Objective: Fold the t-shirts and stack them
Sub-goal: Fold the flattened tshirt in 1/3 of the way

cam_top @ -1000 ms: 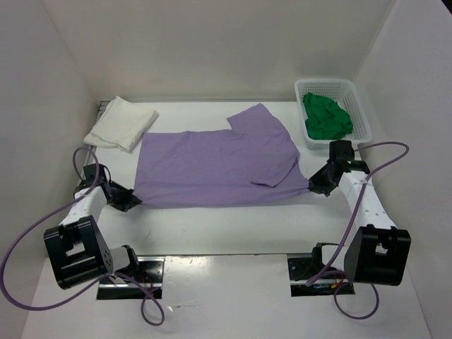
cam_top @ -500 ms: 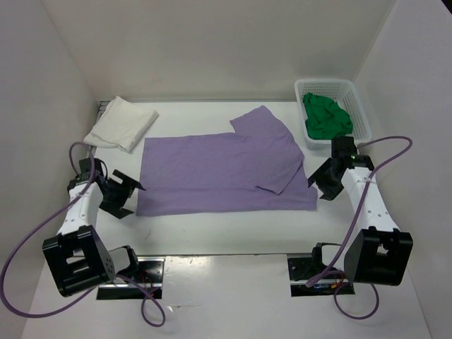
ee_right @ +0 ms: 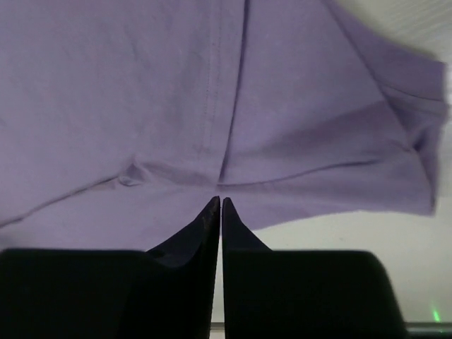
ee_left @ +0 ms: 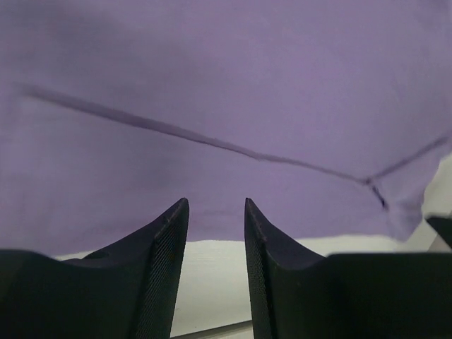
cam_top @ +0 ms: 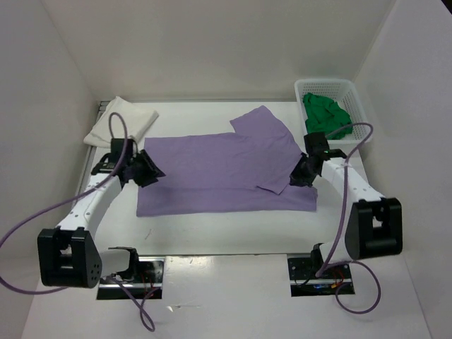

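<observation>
The lilac-purple t-shirt (cam_top: 219,169) lies spread flat mid-table, one sleeve pointing to the back. The white t-shirt (cam_top: 121,121) lies folded at the back left. The green t-shirt (cam_top: 326,116) is bunched in the basket. My left gripper (cam_top: 147,171) is at the purple shirt's left edge; in the left wrist view (ee_left: 216,201) it is open and empty, with the purple cloth (ee_left: 226,92) just ahead. My right gripper (cam_top: 298,176) is at the shirt's right edge; in the right wrist view (ee_right: 220,200) its jaws are closed, tips over the cloth (ee_right: 176,92), with no cloth visibly pinched.
The white lattice basket (cam_top: 332,83) stands at the back right corner. White walls enclose the table on three sides. Purple cables (cam_top: 28,233) loop off both arms. Two metal base plates (cam_top: 134,272) sit at the near edge.
A second ago both grippers held the purple shirt's near corners. They let go, the shirt settled flat, and both arms moved back and inward to its side edges. The right gripper closed.
</observation>
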You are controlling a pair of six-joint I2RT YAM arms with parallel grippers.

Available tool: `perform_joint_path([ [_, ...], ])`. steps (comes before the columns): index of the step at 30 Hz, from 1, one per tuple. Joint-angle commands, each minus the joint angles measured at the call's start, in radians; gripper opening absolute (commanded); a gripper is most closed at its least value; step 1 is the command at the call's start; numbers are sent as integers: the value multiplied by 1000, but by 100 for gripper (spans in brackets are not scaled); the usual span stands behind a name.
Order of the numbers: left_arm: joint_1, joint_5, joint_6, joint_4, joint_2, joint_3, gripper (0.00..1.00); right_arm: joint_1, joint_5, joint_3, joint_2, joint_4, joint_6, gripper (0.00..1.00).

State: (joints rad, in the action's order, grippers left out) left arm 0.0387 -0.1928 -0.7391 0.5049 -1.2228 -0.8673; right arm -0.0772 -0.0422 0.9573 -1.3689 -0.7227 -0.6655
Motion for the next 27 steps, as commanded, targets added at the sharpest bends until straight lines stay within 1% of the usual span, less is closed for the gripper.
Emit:
perform_joint_path([
  [1, -147, 10, -34, -121, -42, 7, 45, -21, -34, -51, -90, 169, -36, 8],
  [2, -230, -3, -46, -144, -58, 19, 45, -30, -35, -51, -104, 183, -36, 14],
  [3, -268, -4, -71, -179, -76, 19, 45, -30, -44, -51, -116, 209, -36, 25],
  [4, -302, -4, -80, -196, -116, 19, 45, -30, -53, -63, -137, 221, -36, 26],
  [5, -359, -4, -80, -210, -136, 19, 45, -30, -53, -63, -148, 230, -36, 26],
  [6, -382, -4, -80, -223, -156, 10, 45, -39, -53, -74, -157, 244, -36, 30],
  [8, -410, -4, -80, -248, -201, 10, 45, -49, -65, -83, -180, 255, -36, 34],
  [10, -410, -4, -80, -259, -215, 10, 45, -59, -65, -83, -191, 267, -48, 37],
  [17, -410, 43, -80, -269, -215, 59, 46, -59, -77, -92, -211, 290, -57, 37],
  [22, -323, 52, -43, -257, -205, 73, 46, -68, -77, -92, -211, 301, -66, 37],
  [27, -283, 52, -32, -256, -195, 73, 46, -88, -56, -112, -199, 292, -86, 37],
])
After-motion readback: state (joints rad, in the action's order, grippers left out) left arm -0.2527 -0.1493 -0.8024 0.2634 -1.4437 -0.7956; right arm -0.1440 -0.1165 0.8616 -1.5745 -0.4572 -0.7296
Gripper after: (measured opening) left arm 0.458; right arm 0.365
